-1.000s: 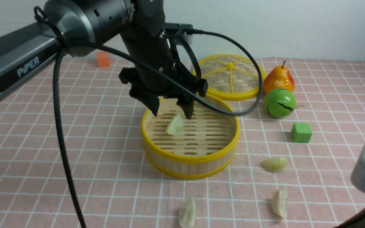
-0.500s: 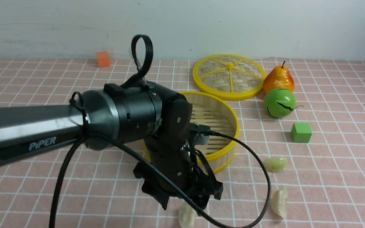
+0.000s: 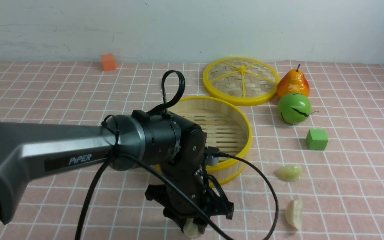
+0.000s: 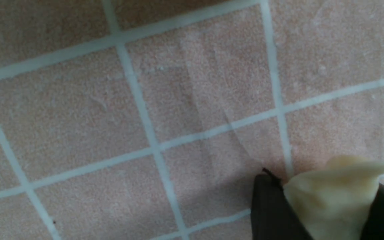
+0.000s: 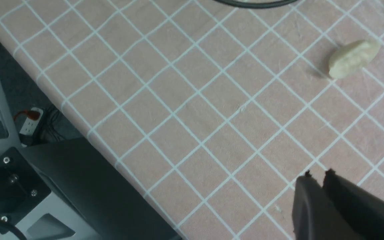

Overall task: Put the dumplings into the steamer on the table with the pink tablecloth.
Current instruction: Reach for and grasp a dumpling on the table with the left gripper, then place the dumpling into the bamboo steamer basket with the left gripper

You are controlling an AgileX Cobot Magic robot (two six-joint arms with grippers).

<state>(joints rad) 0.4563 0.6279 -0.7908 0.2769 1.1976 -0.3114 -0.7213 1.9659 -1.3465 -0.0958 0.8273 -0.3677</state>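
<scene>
The steamer [image 3: 232, 133] stands mid-table on the pink tablecloth [image 3: 45, 100]. My left arm hides much of its floor, so any dumpling inside is hidden. My left gripper [image 3: 192, 228] is down at the table's front edge, shut on a pale dumpling [image 3: 190, 230]. In the left wrist view that dumpling [image 4: 332, 196] sits wedged between the two dark fingers [image 4: 268, 206]. Two more dumplings lie front right, one [image 3: 288, 172] nearer the steamer and one [image 3: 294, 213] nearer the front. My right gripper [image 5: 317, 174] is shut and empty above the cloth, with a dumpling [image 5: 353, 58] some way beyond it.
The flat woven lid [image 3: 240, 80] lies behind the steamer. A pear [image 3: 293, 83], a green ball [image 3: 294, 108] and a green cube [image 3: 316, 139] stand at the right. An orange cube [image 3: 108, 62] is at the back left. The table's edge [image 5: 88, 133] shows in the right wrist view.
My left arm swung from above the steamer down to the table's front and its fingers closed round the front dumpling. The right arm has left the front view.
</scene>
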